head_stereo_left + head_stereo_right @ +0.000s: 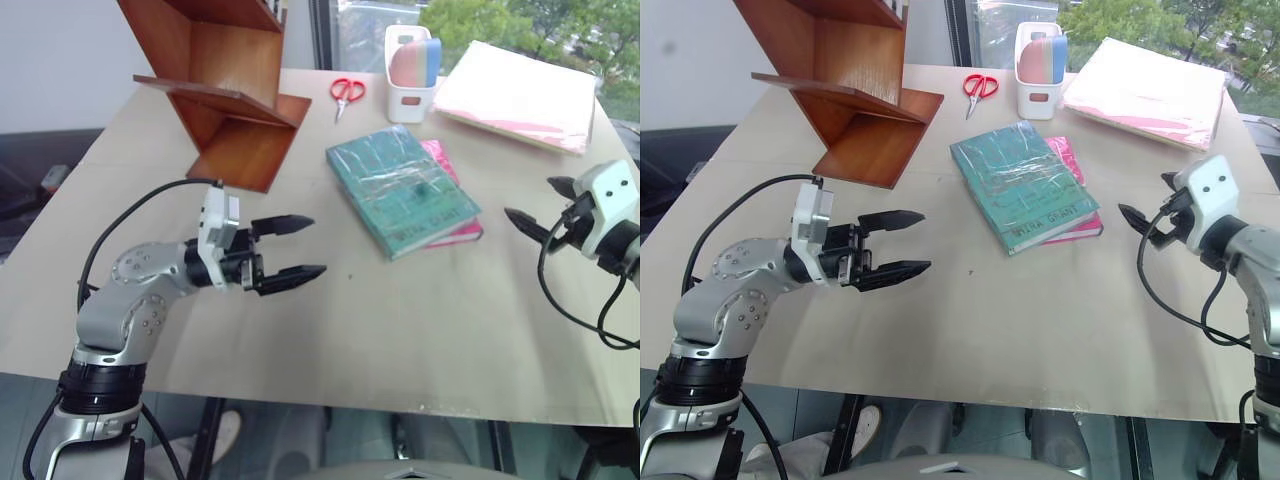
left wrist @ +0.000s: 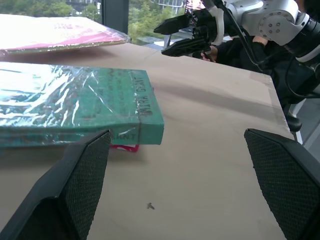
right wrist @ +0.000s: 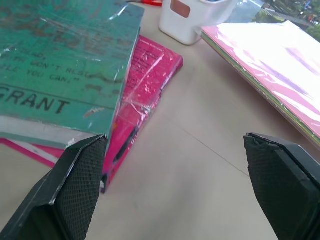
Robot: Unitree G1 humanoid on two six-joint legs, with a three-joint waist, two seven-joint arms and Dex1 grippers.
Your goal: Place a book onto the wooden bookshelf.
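While the teal-green book (image 1: pixel 403 190) lies flat mid-desk on a magenta-pink book (image 1: pixel 452 195), right of the wooden bookshelf (image 1: pixel 225 95) at the far left, both sets of fingers stand apart and empty; the left gripper (image 1: pixel 292 247) should approach the near spine edge squarely; the right gripper (image 1: pixel 540 208) probably steadies the other side; the glossy wrap looks slippery.

Printed in dark capitals on the cover of the thick teal-green hardcover book in glossy plastic wrap (image 3: pixel 65 60): "GRANT", and above it part of a line, "YOU CAN,". Spine lettering too distorted to make out.
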